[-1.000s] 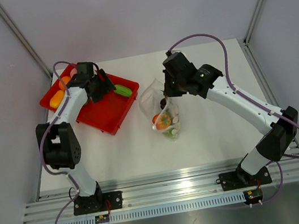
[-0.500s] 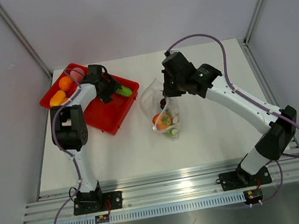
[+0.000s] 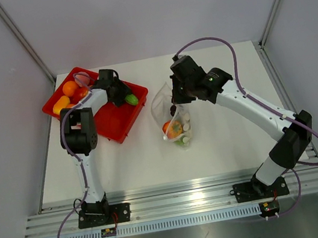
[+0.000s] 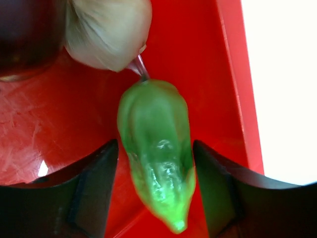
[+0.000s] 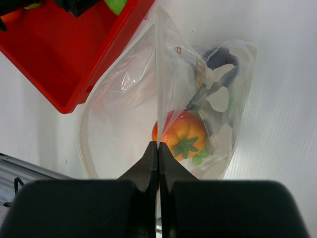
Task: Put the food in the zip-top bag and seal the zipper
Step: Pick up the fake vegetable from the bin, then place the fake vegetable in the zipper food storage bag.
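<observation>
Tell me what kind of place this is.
Probably a robotics lab test cell: a left arm and right arm bolted to an aluminium rail, grey walls around a white table, toy food in a red tray.

Left arm (image 3: 79, 132) is stretched out over the red tray, left gripper (image 4: 154, 148) aimed down with jaws spread (a finger showing on each side), and the right arm (image 3: 255, 109) stretches diagonally left, right gripper (image 5: 158, 146) pinched flat on the zip-top bag (image 5: 124, 99).
</observation>
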